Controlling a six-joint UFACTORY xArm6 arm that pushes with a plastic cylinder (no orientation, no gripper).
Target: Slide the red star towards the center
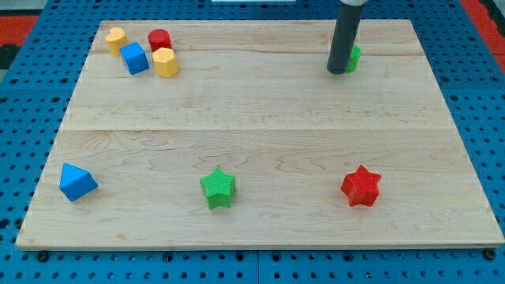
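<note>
The red star [360,186] lies near the view's bottom right of the wooden board [260,118]. My tip [338,71] is at the view's top right, far above the red star and slightly to its left. It stands right in front of a green block [354,57], which it partly hides; I cannot tell whether they touch.
A green star [218,188] lies at the bottom centre-left. A blue block [76,182] sits at the bottom left. At the top left are a yellow block [117,38], a blue cube [135,58], a red cylinder [159,39] and a yellow hexagonal block [166,62].
</note>
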